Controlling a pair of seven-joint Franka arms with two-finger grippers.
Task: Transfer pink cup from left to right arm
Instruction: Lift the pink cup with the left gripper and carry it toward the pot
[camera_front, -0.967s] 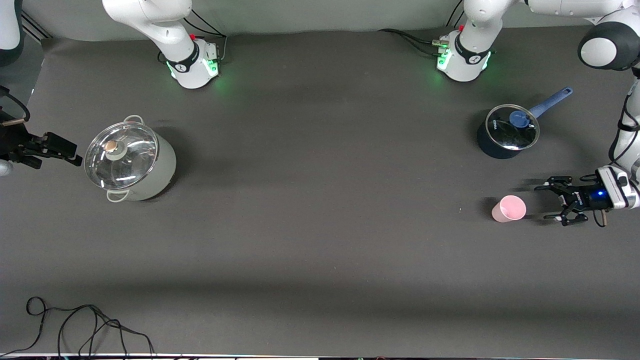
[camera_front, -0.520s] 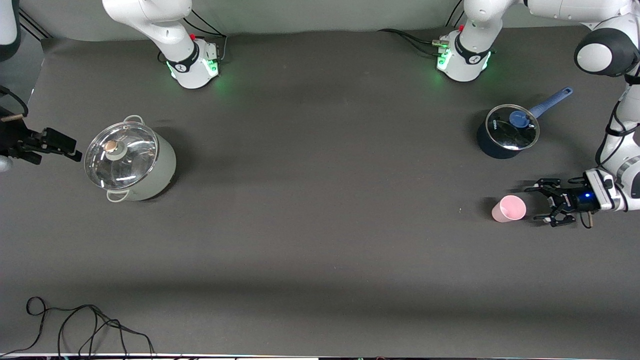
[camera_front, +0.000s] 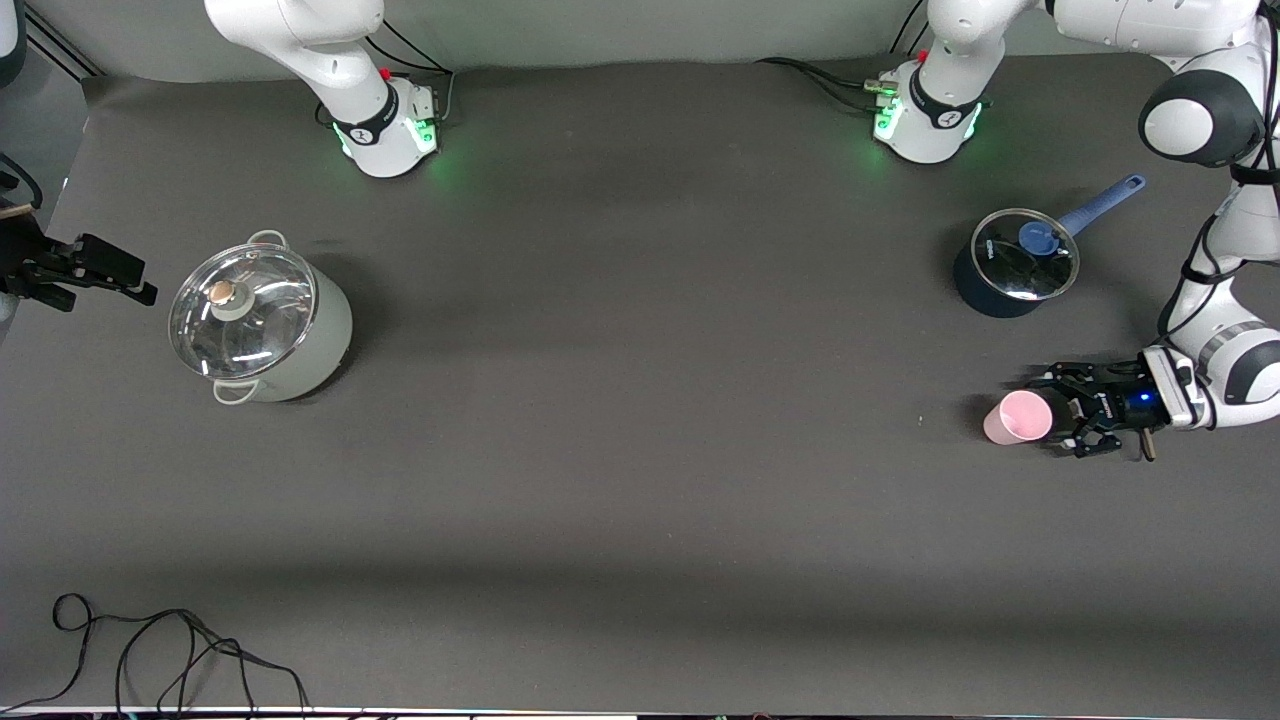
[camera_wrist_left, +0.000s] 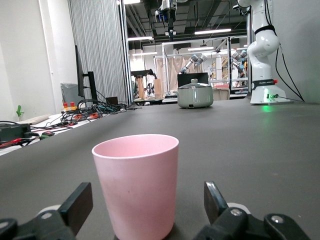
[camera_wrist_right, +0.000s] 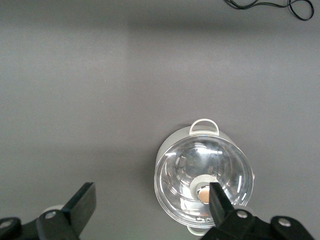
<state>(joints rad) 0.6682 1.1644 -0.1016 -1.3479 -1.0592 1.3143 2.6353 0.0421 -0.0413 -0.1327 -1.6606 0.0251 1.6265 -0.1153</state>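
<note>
**Open left gripper flanks the pink cup**

The pink cup (camera_front: 1018, 417) stands upright on the table at the left arm's end. The left gripper (camera_front: 1062, 412) sits low beside it, fingers (camera_wrist_left: 76, 207) spread either side, not touching. Farther off, the right gripper (camera_front: 120, 275) hangs open near the grey pot (camera_front: 260, 328).

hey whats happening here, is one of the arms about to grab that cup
Yes, it looks that way. The left gripper is low at the pink cup, which stands upright on the table toward the left arm's end; its open jaws flank the cup without gripping it yet. The right gripper is open and waits beside the grey pot at the right arm's end. A blue saucepan with a glass lid sits farther from the front camera than the cup.
</note>
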